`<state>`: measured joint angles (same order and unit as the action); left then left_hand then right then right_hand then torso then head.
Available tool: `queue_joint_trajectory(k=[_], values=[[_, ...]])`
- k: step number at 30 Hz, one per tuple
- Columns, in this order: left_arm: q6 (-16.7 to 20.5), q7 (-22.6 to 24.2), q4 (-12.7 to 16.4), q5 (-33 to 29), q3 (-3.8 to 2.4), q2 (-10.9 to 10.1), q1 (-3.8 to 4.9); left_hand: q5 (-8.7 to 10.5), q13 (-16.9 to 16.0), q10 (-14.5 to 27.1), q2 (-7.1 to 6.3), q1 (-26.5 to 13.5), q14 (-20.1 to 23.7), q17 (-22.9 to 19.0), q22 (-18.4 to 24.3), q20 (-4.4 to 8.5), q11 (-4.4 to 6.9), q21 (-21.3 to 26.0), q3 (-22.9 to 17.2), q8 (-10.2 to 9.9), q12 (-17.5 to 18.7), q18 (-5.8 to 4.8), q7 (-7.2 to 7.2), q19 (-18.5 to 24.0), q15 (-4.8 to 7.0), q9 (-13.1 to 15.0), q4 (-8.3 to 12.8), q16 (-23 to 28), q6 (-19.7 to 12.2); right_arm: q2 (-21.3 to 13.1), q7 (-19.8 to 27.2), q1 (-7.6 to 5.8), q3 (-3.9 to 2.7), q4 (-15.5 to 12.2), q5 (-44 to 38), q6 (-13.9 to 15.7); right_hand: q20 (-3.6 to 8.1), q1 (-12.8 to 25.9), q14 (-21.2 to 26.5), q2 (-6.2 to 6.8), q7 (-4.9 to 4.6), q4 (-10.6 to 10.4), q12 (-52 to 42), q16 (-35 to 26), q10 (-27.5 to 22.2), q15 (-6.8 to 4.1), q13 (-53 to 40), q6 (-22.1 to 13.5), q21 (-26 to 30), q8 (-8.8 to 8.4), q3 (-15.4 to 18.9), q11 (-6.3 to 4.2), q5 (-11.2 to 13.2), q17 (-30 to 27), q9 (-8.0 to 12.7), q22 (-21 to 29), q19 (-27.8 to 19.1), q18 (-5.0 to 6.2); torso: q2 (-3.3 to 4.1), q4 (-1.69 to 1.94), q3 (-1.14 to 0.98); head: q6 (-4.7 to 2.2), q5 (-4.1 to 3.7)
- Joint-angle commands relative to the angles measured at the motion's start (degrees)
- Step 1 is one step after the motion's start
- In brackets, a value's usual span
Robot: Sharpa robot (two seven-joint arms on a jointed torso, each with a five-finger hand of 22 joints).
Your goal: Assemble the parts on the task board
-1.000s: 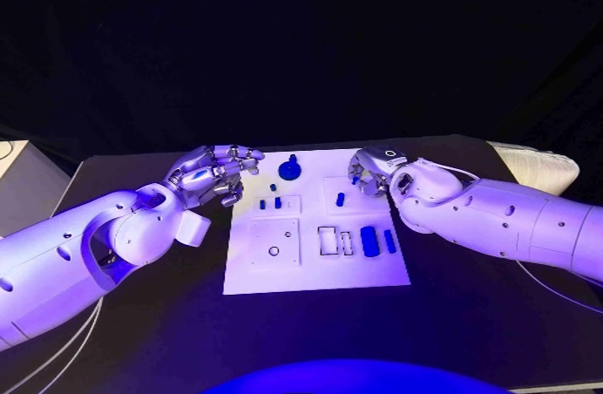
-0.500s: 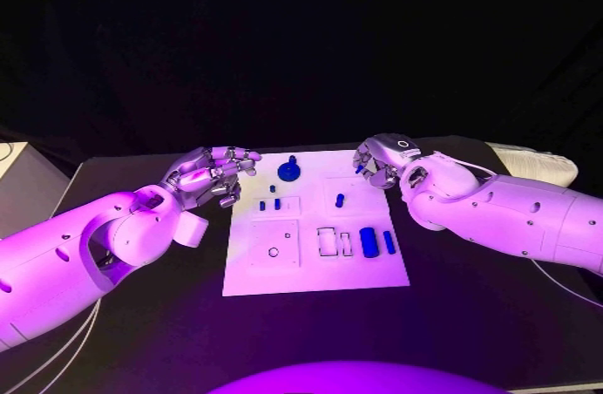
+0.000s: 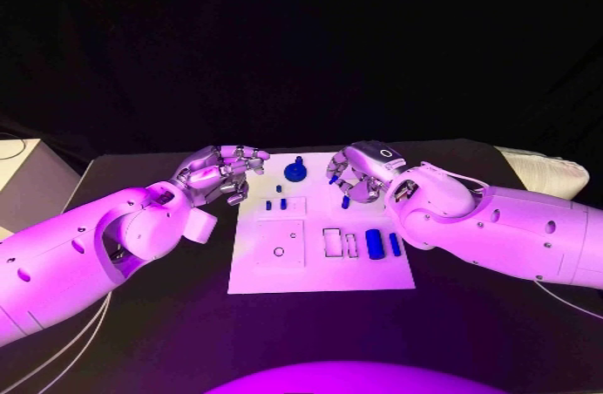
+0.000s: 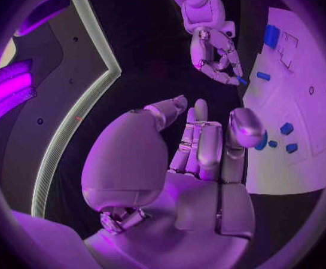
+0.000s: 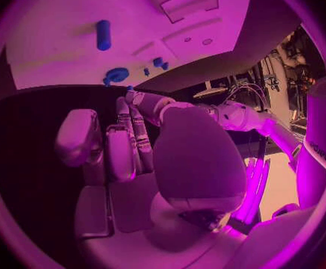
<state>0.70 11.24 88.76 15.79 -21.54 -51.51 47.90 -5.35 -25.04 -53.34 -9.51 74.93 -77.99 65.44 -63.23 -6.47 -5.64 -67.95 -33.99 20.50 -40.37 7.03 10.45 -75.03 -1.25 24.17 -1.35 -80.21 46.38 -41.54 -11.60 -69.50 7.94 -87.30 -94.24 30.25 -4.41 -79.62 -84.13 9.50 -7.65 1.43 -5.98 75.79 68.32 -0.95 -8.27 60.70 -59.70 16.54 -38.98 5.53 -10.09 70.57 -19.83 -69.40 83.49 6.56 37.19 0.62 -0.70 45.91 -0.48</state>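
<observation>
Black table (image 3: 151, 324) under coloured light carries the white flat task board (image 3: 321, 276) in its middle, between the two white arms. On the board, at the far edge, sits a round blue part with a short stem (image 3: 295, 170). Near it a very small blue piece (image 3: 279, 188), & below that two small blue pegs (image 3: 275, 205) stand side by side in a shallow square recess. A short blue peg (image 3: 346, 202) stands in the right upper field of the board. In the lower row there are rectangular slots: one outlined slot (image 3: 332, 242) looks without a part in it, next to it a wide blue block (image 3: 375, 243) and a thin blue bar (image 3: 393, 244) lie just beside each other. Lower left panel has a small dark ring (image 3: 279, 253). Left hand (image 3: 224, 174) hovers at the board's left far corner, fingers curled in, nothing seen in them. Right hand (image 3: 358, 172) is over the board's far right part, fingers bent down; the left wrist view shows a small blue part (image 4: 240, 80) pinched at its fingertips (image 4: 226, 76).
</observation>
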Motion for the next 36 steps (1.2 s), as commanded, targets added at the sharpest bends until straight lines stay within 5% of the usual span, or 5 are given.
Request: queue_joint_trajectory(k=[1, 8, 20, 36], values=[[-0.45, 0.49, -0.07, -0.18, -0.04, 0.22, -0.05, -0.09, 0.05, 0.39, 0.07, -0.32, 0.25, -0.03, 0.03, -0.17, -0.05, 0.05, -0.05, 0.21, -0.19, -0.62, -0.04, 0.11, -0.28, -0.04, -0.38, 0.17, -0.34, 1.09, -0.74, 0.35, 0.23, -0.76, -3.61, -0.91, 0.09, 0.15, -2.12, -0.18, 0.11, 0.15, -0.11, 0.20, 2.19, -0.34, -1.93, 0.34, -0.19, 0.23, -0.08, -1.90, -0.13, 0.05, -0.06, -0.08, 0.11, -0.80, -0.07, 0.03, 0.11, 0.17, 0.79], [-0.40, 0.49, -0.19, -0.23, -0.03, 0.48, -0.05, -0.09, 0.06, 0.44, 0.08, -0.32, 0.31, -0.15, 0.11, -0.19, -0.07, 0.12, -0.03, 0.25, -0.22, -0.60, -0.03, 0.17, -0.30, -0.05, -0.42, 0.23, -0.40, 4.76, -0.81, 1.98, 1.14, 0.35, -5.05, -2.34, 0.10, 0.18, -2.12, -0.15, 0.12, 0.19, -0.10, 0.17, 2.21, -0.34, -1.96, 0.36, -0.16, 0.24, -0.11, -1.91, -0.13, -0.01, -0.07, -0.07, 0.10, -0.79, -0.07, 0.08, 0.22, 0.68, 2.10], [-0.39, 0.45, -0.10, -0.27, -0.04, 0.73, -0.04, -0.09, 0.06, 0.44, 0.08, -0.32, 0.31, -0.15, 0.11, -0.19, -0.07, 0.12, -0.03, 0.25, -0.22, -0.60, -0.03, 0.17, -0.30, -0.05, -0.42, 0.23, -0.40, 9.03, -1.04, 5.46, 1.75, 2.28, -6.22, -4.63, 0.11, 0.21, -2.10, -0.15, 0.11, 0.22, -0.08, 0.13, 2.21, -0.35, -2.00, 0.35, -0.07, 0.23, -0.15, -1.91, -0.15, -0.09, -0.08, -0.02, 0.08, -0.77, 0.02, 0.08, 0.10, 1.49, 2.80], [-0.52, 0.32, -0.07, -0.27, -0.04, 0.81, -0.04, -0.09, 0.08, 0.52, 0.10, -0.34, 0.36, -0.23, 0.08, -0.23, -0.09, 0.11, 0.02, 0.36, -0.28, -0.60, -0.02, 0.19, -0.33, -0.04, -0.51, 0.29, -0.48, 10.67, -2.01, 6.63, 2.01, 3.53, -7.34, -6.41, 0.13, 0.27, -2.08, -0.16, 0.09, 0.25, -0.04, 0.05, 2.18, -0.35, -2.04, 0.32, -0.07, 0.21, -0.21, -1.90, -0.17, -0.23, -0.08, -0.03, 0.08, -0.77, 0.02, 0.07, 0.08, 2.79, 3.98]])
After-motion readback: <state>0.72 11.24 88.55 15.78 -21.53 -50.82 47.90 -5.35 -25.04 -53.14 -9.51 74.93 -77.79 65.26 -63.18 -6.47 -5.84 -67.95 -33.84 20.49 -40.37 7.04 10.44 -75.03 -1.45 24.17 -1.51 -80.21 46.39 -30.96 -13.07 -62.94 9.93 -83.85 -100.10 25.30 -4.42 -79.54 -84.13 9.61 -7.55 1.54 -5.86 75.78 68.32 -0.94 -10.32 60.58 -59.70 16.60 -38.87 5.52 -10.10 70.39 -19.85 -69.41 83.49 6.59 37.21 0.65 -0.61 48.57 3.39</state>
